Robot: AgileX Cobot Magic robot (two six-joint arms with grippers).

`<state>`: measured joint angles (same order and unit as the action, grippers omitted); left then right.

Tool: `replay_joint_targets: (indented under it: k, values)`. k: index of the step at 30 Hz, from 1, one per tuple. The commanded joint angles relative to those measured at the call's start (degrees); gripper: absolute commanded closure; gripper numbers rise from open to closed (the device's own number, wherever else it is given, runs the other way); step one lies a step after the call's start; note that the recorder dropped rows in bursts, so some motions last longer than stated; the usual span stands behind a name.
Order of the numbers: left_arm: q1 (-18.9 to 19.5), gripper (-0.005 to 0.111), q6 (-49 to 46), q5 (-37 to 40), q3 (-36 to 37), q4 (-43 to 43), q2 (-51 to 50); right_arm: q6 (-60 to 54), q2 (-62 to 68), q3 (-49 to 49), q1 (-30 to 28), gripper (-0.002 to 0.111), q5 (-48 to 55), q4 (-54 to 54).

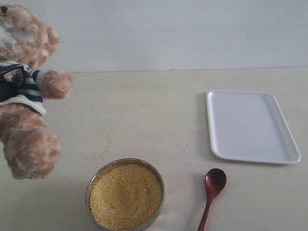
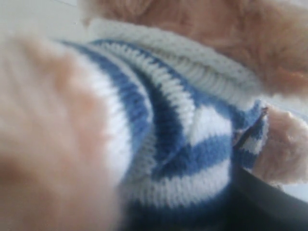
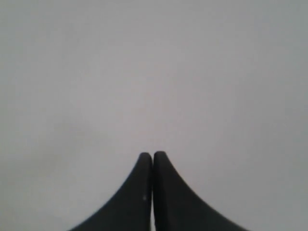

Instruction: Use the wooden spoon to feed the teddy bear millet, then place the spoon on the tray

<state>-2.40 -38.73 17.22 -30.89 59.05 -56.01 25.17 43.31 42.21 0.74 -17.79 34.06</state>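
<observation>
The teddy bear (image 1: 29, 96) in its striped shirt hangs tilted at the far left, its feet off the table. Its shirt (image 2: 183, 125) fills the left wrist view, pressed close against my left gripper (image 2: 187, 214). One dark finger (image 2: 274, 204) shows beside the cloth, so that gripper looks shut on the bear. Millet (image 1: 126, 196) fills the round metal bowl (image 1: 88, 187) at the front. The wooden spoon (image 1: 211, 192) lies on the table right of the bowl, below the white tray (image 1: 250, 125). My right gripper (image 3: 153, 155) is shut and empty, and does not show in the exterior view.
Loose grains (image 1: 108, 130) are scattered on the pale table between the bear and the bowl. A plain wall stands behind the table. The right wrist view shows only a blank grey surface beyond the fingertips.
</observation>
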Motion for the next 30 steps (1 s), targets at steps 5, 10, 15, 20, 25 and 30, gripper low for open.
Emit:
replay_joint_targets:
  k: [5,10,15,20,25,30]
  values:
    - [-0.16,0.102,-3.65,0.77,-0.03,0.49,0.53,-2.45,27.45,12.75,-0.16,0.109,53.79,-18.28]
    - [-0.16,0.102,-3.65,0.77,-0.03,0.49,0.53,-29.33,29.67,7.19,4.49,0.109,55.41,-44.85]
    - [-0.16,0.102,-3.78,1.17,-0.03,0.29,0.53,-7.99,24.22,-15.11,34.22,0.109,22.90,-49.25]
    - [-0.16,0.102,-4.26,1.16,-0.03,0.29,0.53,-6.89,30.82,-23.49,47.91,0.109,10.63,-51.89]
    - [-0.16,0.102,-4.44,1.16,-0.03,0.29,0.53,-7.02,33.94,-23.49,47.91,0.109,14.73,-51.89]
    - [-0.16,0.102,-4.38,1.16,-0.03,0.46,0.53,-7.15,33.94,-23.49,47.91,0.103,15.89,-51.77]
